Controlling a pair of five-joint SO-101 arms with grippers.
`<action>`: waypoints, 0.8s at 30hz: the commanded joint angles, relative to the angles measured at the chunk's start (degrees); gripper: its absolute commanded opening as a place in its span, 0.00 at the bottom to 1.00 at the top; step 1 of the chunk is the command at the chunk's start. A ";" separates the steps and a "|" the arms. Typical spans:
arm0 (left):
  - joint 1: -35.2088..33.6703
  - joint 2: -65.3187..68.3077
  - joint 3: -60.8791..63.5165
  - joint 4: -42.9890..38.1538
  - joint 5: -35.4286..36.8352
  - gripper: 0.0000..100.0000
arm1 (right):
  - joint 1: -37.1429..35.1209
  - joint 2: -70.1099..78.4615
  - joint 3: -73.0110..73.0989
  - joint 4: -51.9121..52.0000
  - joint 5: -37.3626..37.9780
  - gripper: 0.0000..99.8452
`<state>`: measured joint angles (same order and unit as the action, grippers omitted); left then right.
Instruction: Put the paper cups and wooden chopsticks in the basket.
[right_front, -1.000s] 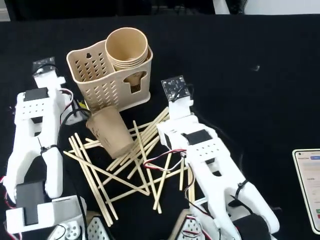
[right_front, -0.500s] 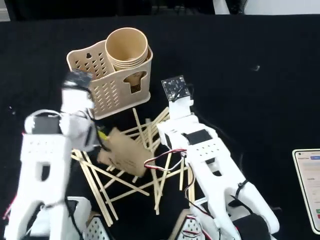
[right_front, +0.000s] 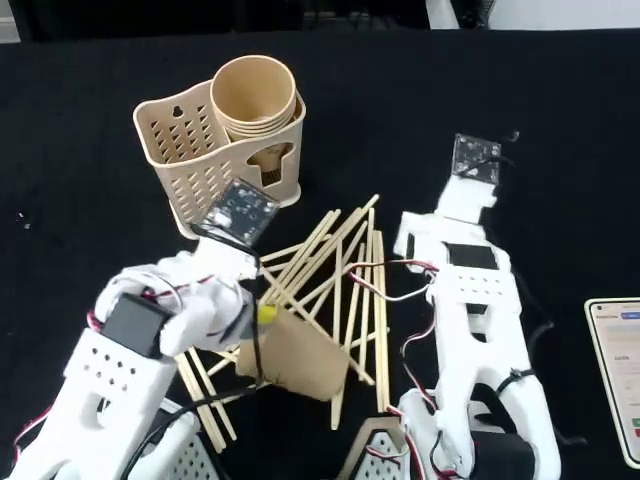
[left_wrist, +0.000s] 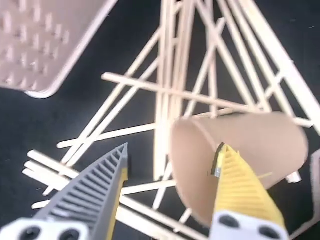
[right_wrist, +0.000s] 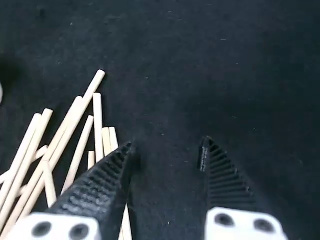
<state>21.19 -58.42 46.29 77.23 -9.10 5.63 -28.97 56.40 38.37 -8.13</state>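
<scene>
The left arm (right_front: 120, 350) comes in from the near-left corner of the bench (right_front: 540, 90) and leans toward the middle, with its wrist bent down over the pile of wooden chopsticks (right_front: 345, 265). The left gripper (left_wrist: 172, 147) has its fingers spread wide and holds nothing. A paper cup (right_front: 305, 365) lies on its side among the chopsticks, just under this gripper. The yellow finger (left_wrist: 240, 185) is over the cup near its rim, and I cannot tell if it touches. The grey finger (left_wrist: 95, 190) is beside the cup, above bare chopsticks.

The right arm (right_front: 480, 300) stretches straight away from its base, on the right side of the pile. The right gripper (right_wrist: 166, 143) also has its fingers parted and empty, over the black cloth, with the chopstick ends just beside one finger.

The basket (right_front: 195, 165) stands behind the pile, and a stack of cups (right_front: 255, 95) is inside it.
</scene>
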 joint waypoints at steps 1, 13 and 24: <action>2.15 0.26 -0.40 -2.81 5.63 0.28 | 1.32 -2.07 -3.21 0.26 -0.70 0.19; 6.90 0.35 -10.59 10.02 7.38 0.28 | 1.32 -2.15 -3.21 0.26 -0.62 0.19; 0.40 0.26 -1.19 12.31 24.18 0.28 | 1.05 -2.07 -3.65 0.26 -0.44 0.19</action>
<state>24.88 -58.24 43.30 93.32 15.60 5.45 -28.97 56.40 38.37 -8.40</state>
